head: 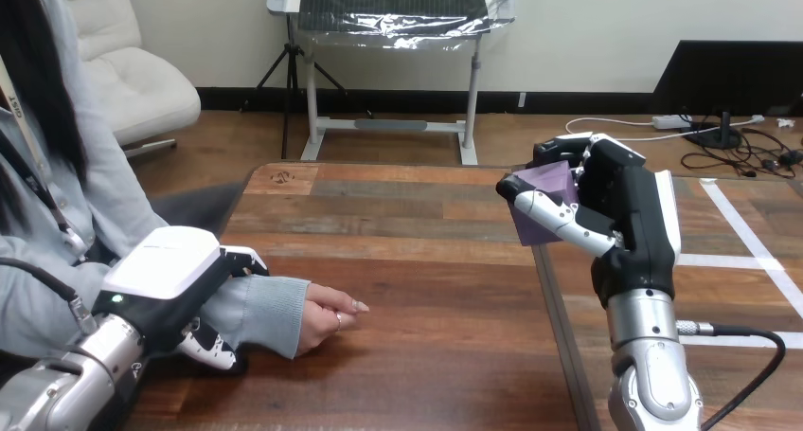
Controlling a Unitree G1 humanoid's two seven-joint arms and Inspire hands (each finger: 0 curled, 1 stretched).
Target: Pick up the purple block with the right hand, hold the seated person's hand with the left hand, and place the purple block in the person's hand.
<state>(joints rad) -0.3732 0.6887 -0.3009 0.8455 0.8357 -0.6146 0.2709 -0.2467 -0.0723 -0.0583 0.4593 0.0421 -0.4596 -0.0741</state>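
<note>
right robot hand, right of centre, is curled round the purple block, held above the table. left robot hand, lower left, wraps the person's wrist. remaining: setting the block in the person's hand, which rests loosely closed.

The wooden table before me is dark brown planking, with a paler board along its far edge and what may be a knot near the far-left corner.
</note>
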